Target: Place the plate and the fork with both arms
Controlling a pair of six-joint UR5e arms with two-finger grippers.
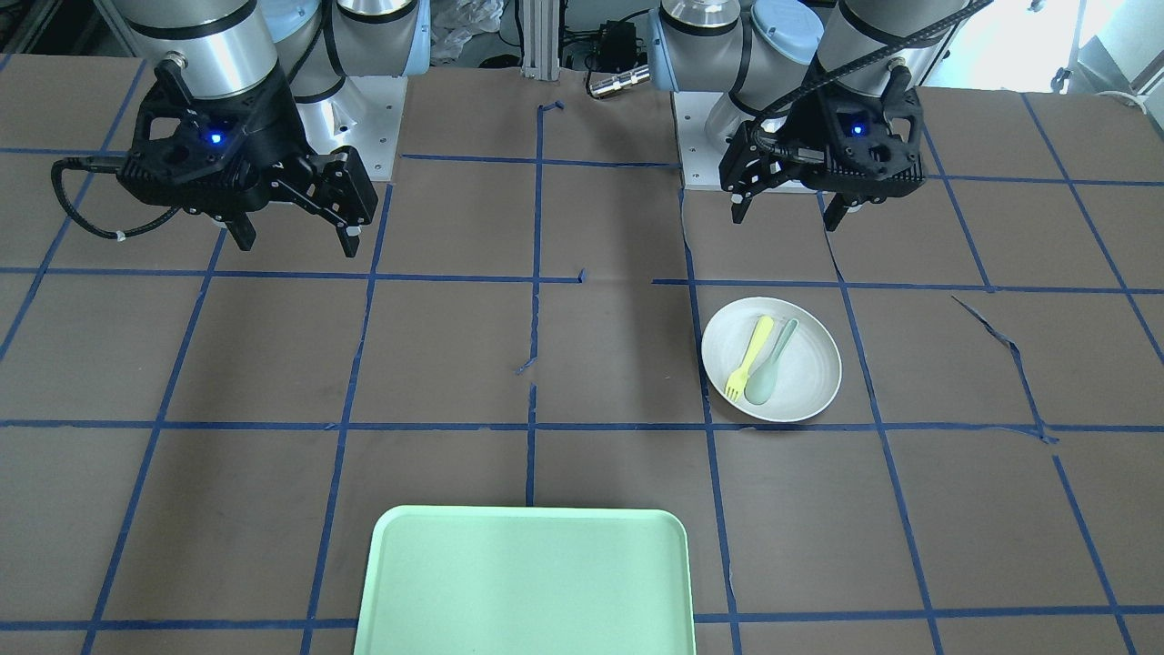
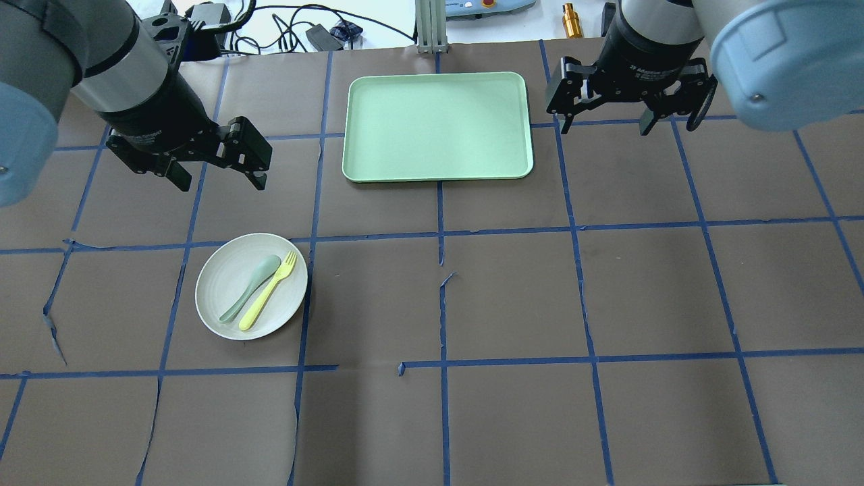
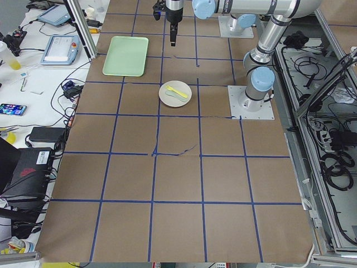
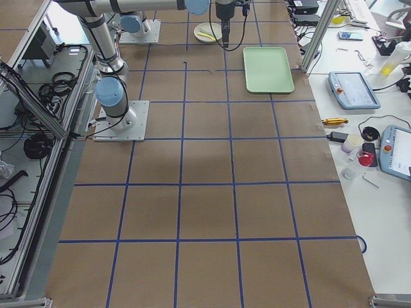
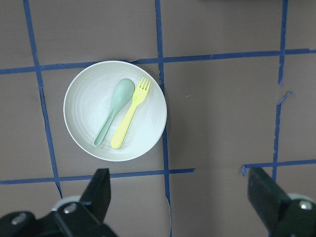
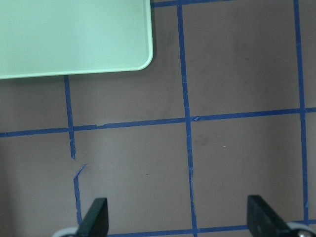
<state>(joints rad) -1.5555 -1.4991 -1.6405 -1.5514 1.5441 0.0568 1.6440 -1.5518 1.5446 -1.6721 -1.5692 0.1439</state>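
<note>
The off-white plate (image 2: 216,283) lies on the brown table on my left side. The pale-yellow fork (image 2: 268,291) lies on it beside a grey-green spoon (image 2: 246,291). In the front view the plate (image 1: 812,364) holds the fork (image 1: 748,355) and spoon (image 1: 775,359). My left gripper (image 2: 221,181) hangs open and empty above the table, just beyond the plate, and its wrist view shows the plate (image 5: 84,108) and fork (image 5: 129,116) below. My right gripper (image 2: 605,128) is open and empty, to the right of the tray.
A light-green rectangular tray (image 2: 435,125) lies at the far middle of the table, and its corner (image 6: 74,34) shows in the right wrist view. Blue tape lines grid the brown table cover. Cables and gear lie beyond the far edge.
</note>
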